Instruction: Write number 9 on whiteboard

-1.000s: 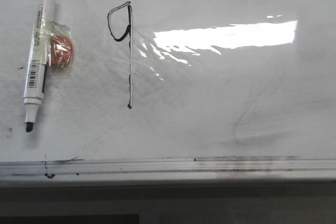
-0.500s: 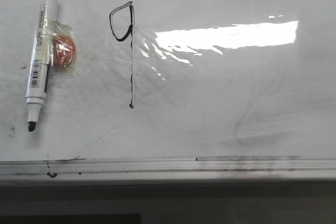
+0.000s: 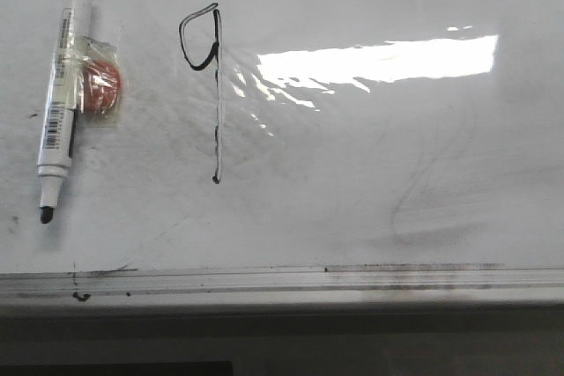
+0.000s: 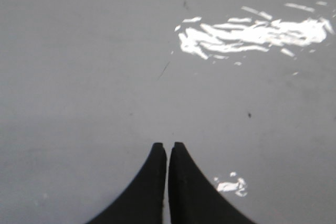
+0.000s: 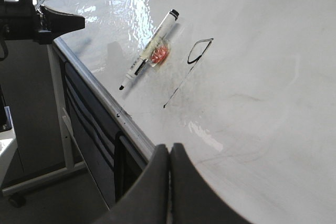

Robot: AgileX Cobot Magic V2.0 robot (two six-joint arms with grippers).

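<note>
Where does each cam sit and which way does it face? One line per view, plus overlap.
Front: faces the whiteboard head-on, showing the number 9, the marker and the bottom rail; no robot parts.
Left wrist: behind the left gripper, jaws together, facing bare board.
Right wrist: behind the right gripper, jaws together, looking obliquely along the board toward the left arm.
Shared: front and right wrist both show the 9 and marker.

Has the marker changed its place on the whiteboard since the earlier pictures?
No. The marker keeps its spacing from the number 9; both wobble together slightly, so the camera shook.
</note>
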